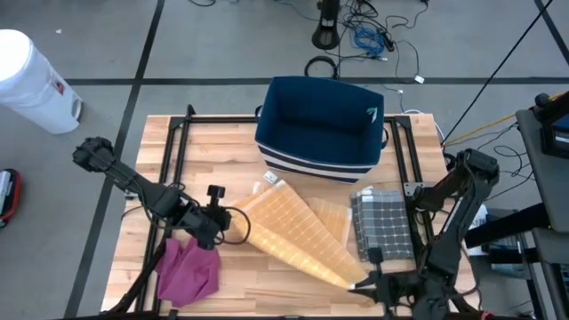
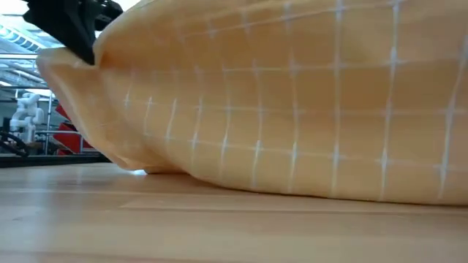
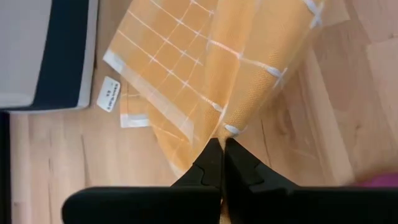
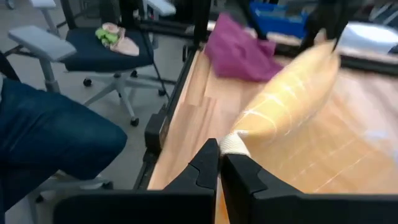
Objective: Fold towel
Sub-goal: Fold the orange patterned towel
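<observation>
The orange checked towel [image 1: 298, 233] was found at the middle of the wooden desk [image 1: 231, 133], partly lifted. One corner was pinched by the left end effector [image 1: 233, 219], another by the right end effector [image 1: 363, 286] at the front edge. A purple cloth [image 1: 188, 271], a grey folded towel [image 1: 384, 224] and a navy basket [image 1: 320, 129] were noted around it.
</observation>
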You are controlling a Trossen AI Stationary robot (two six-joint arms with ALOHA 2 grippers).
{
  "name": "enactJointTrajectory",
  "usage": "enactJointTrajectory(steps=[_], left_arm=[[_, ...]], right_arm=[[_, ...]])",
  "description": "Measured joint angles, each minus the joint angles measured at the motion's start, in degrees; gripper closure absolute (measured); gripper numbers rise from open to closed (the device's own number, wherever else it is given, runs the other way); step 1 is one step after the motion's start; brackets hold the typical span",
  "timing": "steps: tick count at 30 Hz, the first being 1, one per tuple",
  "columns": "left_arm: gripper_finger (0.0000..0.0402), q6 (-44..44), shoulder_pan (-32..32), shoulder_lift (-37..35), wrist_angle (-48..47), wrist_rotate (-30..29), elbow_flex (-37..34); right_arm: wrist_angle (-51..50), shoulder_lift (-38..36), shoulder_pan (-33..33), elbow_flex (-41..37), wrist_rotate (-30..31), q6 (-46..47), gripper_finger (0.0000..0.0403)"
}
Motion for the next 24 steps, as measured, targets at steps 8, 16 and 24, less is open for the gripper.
enactJointTrajectory(steps=[8,16,24], left_arm=[[0.0397,-5.8,-3.5,0.0,-3.9,4.5,0.0],[0.0339,-7.6,-5.6,0.0,-5.9,12.0,0.0],[0.0236,-9.4,-5.4,0.0,-5.6,11.8,0.0]], right_arm=[[2.3,6.3,-1.2,0.0,-1.2,8.1,0.0308],[2.1,8.3,-1.0,0.0,-6.8,18.9,0.0189],[-6.9,8.7,-1.4,0.0,-5.9,29.5,0.0177]])
